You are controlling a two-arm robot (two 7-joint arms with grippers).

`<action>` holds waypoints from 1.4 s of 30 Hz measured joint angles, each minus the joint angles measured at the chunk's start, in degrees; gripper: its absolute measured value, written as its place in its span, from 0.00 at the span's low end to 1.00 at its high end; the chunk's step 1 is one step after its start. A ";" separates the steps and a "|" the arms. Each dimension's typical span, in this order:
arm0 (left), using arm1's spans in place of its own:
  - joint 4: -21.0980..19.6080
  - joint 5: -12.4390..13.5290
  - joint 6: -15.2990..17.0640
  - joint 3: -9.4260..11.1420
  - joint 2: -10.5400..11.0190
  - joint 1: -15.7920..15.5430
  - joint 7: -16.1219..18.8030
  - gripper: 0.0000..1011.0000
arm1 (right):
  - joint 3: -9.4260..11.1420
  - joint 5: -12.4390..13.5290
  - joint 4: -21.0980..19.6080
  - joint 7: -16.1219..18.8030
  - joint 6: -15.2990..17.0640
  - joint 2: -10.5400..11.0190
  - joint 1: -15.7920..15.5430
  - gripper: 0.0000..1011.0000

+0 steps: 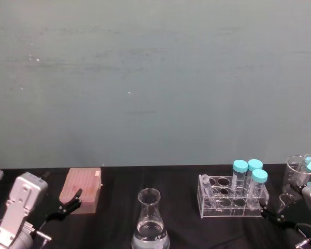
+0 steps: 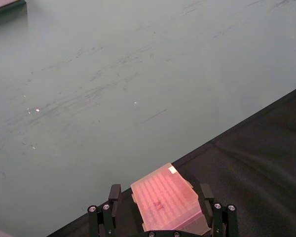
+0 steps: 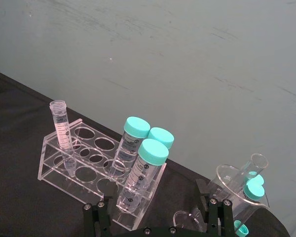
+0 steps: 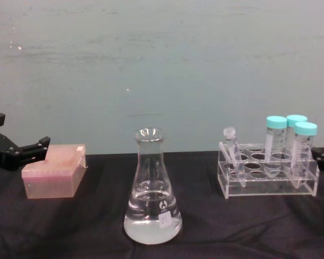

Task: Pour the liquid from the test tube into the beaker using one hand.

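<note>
Now, at your far left the left hand [image 1: 72,201] sits low over the worktop [image 4: 70,226], its fingers spread wide and holding nothing. Its tips are on either side of the near end of the pink box [image 4: 54,171]. I cannot tell whether they touch it. The box lies close to the worktop's far edge, where the black cloth meets the wall.

Right of the box you have a stretch of bare cloth, then the beaker [image 4: 151,191] upright at the middle, nearer you than everything else. Clear liquid [image 4: 151,218] fills its wide base, and its lip is open.

More bare cloth separates it from the rack [image 4: 270,186], which stands well apart to the right. The test tube [image 3: 61,129] leans in a hole at the rack's left end, its rim above the rack top. Whether it holds liquid I cannot tell. Three capped tubes [image 3: 143,148] crowd the rack's right end.

The right hand [image 1: 270,213] waits just beside the rack's near right corner, fingers apart and holding nothing. Behind it a jar [image 1: 299,174] stands by the right edge.
</note>
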 joint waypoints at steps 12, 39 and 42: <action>0.00 0.00 0.00 0.00 0.00 0.00 0.00 0.99 | 0.00 0.00 0.00 0.00 0.00 0.00 0.00 0.99; 0.00 0.00 0.00 0.00 0.00 0.00 0.00 0.99 | 0.00 0.00 0.00 0.00 0.00 0.00 0.00 0.99; 0.00 0.00 0.00 0.00 0.00 0.00 0.00 0.99 | 0.00 0.00 0.00 0.00 0.00 0.00 0.00 0.99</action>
